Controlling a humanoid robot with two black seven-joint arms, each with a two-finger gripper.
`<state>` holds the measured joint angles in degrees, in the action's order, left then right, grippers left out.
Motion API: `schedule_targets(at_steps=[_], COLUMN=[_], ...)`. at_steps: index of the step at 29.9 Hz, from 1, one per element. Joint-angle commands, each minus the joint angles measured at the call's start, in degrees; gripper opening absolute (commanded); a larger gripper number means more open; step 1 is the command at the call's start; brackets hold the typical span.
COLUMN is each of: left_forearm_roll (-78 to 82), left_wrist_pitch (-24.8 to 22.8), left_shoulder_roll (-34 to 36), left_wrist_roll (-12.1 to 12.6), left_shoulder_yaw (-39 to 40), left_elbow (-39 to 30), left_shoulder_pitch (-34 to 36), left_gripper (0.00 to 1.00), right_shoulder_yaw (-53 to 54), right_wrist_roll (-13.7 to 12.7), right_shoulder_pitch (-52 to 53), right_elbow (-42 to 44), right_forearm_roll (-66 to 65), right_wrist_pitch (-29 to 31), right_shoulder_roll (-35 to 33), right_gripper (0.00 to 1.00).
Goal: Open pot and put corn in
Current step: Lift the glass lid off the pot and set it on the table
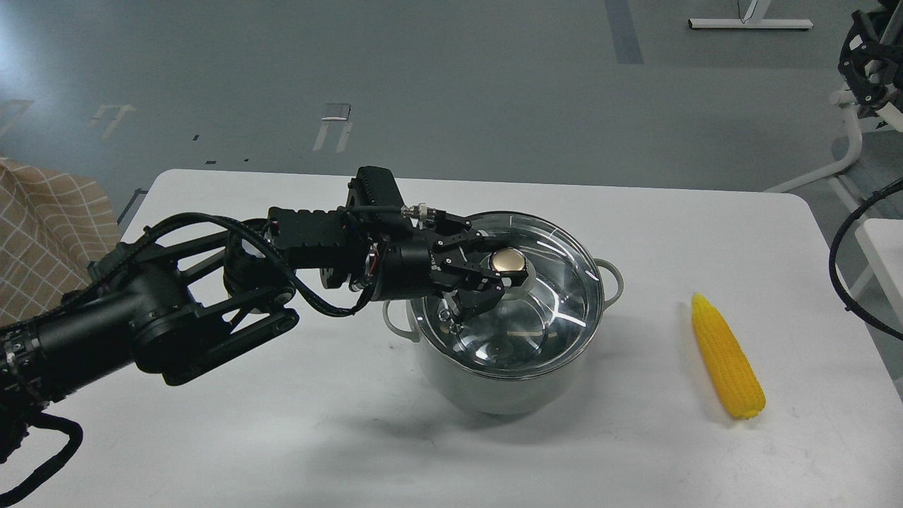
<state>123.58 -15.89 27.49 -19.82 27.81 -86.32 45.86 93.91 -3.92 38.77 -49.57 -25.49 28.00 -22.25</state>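
The pale grey pot (494, 391) stands mid-table with its glass lid (554, 310) on it. My left gripper (497, 271) reaches in from the left over the lid. Its two fingers sit close on either side of the gold knob (509, 262) and appear shut on it. The lid looks seated on the rim. The yellow corn (727, 360) lies on the table to the right of the pot, well apart from it. A black part of my right arm (869, 60) shows at the top right edge; its fingers cannot be told apart.
The white table (282, 437) carries the pot and corn. A checked brown cloth (42, 226) is at the left edge. A white frame (850, 152) and black cable (843, 261) stand beside the table's right edge.
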Motion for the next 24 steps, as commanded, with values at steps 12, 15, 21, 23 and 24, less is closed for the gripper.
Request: schedule_targets(at_steps=[12,15,21,23,24], left_forearm_roll=[-13.6,-21.3,-23.3,-23.4,-23.2], left_wrist_pitch=[1.4,4.8,11.6,14.6,16.3], left_shoulder_roll=[25.4,32.6,42.4,42.6,42.4], left_wrist_roll=[-2.7,-2.9,-2.8,-2.9,-3.1], left_shoulder_yaw=[8.4,7.8,7.4,7.4,7.3], left_elbow=[-5.6,-4.8,0.3,3.8,6.2], left_shoulder_pitch=[0.1,-5.1,-16.7,-20.4,-22.9], left_gripper=[0.30,0.30,0.30,0.30,0.30], right_shoulder_yaw=[0.0,0.0,0.0,0.0,0.0], right_wrist_roll=[0.0,0.1,0.0,0.0,0.0], right_shoulder_pitch=[-0.3,-0.5,-0.7,-0.7,-0.6], right_elbow=[0.0,0.1,-0.1,-0.1,-0.1], right_forearm_roll=[0.0,0.0,0.0,0.0,0.0], right_wrist_pitch=[0.0,0.0,0.0,0.0,0.0], right_shoulder_roll=[-0.4,-0.5,0.1,0.1,0.1], right_gripper=[1.00,1.00,1.00,1.00,1.00])
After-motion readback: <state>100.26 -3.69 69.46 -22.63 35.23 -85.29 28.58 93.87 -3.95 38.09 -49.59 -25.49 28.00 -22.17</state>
